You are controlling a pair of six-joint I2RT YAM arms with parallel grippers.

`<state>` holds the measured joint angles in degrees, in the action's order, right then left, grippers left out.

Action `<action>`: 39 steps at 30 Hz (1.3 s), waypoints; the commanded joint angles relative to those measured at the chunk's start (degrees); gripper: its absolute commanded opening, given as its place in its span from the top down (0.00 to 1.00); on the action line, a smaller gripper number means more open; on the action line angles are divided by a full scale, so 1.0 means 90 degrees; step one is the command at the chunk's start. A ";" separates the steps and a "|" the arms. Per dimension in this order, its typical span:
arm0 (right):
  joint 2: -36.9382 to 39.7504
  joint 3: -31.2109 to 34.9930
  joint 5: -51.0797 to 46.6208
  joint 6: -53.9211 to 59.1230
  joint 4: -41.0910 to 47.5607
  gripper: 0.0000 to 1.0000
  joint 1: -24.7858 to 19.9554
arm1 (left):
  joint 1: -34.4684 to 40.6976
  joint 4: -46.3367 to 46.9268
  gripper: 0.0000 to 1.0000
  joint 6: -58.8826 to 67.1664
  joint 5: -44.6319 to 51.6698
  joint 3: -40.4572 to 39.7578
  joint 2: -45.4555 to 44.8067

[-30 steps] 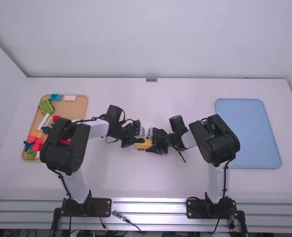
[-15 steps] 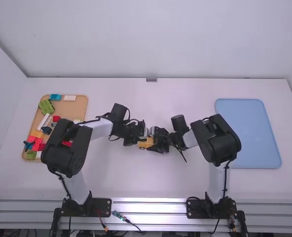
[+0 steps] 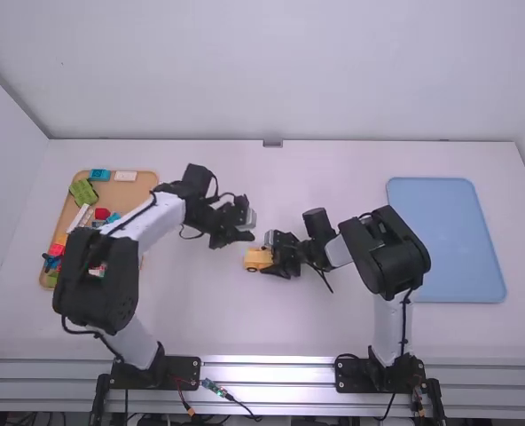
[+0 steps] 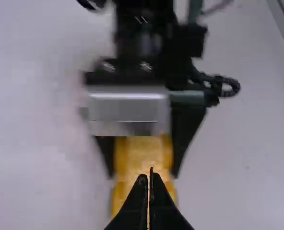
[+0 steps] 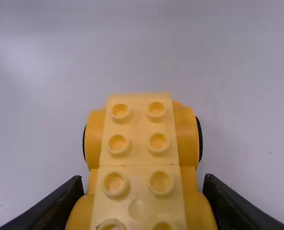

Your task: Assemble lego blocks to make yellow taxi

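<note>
Left gripper [image 3: 246,236] has drawn back (tips pressed together); right gripper [image 3: 268,256] still pinches the yellow car [image 5: 139,155].

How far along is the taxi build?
Looks done: two pale-yellow studded blocks sit end to end on the yellow wheeled base. In hand: the right black two-finger tool grips the car's sides; the left black two-finger tool is shut, clear of it. Left: probably just letting go; can't tell if any loose coloured plastic blocks in the tan tray are still needed.
</note>
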<state>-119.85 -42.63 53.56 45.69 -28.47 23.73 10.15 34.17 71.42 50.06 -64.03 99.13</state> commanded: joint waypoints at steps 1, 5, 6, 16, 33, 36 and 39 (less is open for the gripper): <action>-0.0100 0.0022 -0.0053 -0.0044 0.0029 0.34 -0.0012 | -0.0340 0.0143 0.92 -0.0141 0.0308 -0.0372 -0.0340; -0.0100 0.0022 -0.0056 -0.0046 0.0032 0.12 -0.0012 | -0.0634 0.0158 0.01 -0.0546 0.0104 -0.0709 -0.0362; -0.0100 0.0022 -0.0068 -0.0044 0.0032 0.02 -0.0012 | -0.0699 0.0151 0.01 -0.0709 -0.0010 -0.0816 -0.0362; 0.0486 0.0024 -0.0126 0.0073 0.1088 0.00 -0.0425 | -0.0916 0.0158 0.01 -0.2948 -0.1991 -0.1766 -0.0362; 0.3429 0.0022 -0.2509 0.0571 0.4063 0.00 -0.0420 | -0.1540 -0.0406 0.01 -0.6137 -0.4964 -0.2229 -0.0359; 0.3716 0.0022 -0.2509 0.0571 0.4231 0.00 -0.0435 | -0.2120 -0.0510 0.01 -0.6727 -0.4809 -0.2229 -0.0359; 0.3978 0.0022 -0.2577 0.0573 0.4379 0.00 -0.0415 | -0.2914 -0.0559 0.01 -0.8228 -0.5634 -0.2229 -0.0357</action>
<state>-86.17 -42.65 31.22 50.83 10.15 19.92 -11.44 28.84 10.85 6.13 -82.83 96.20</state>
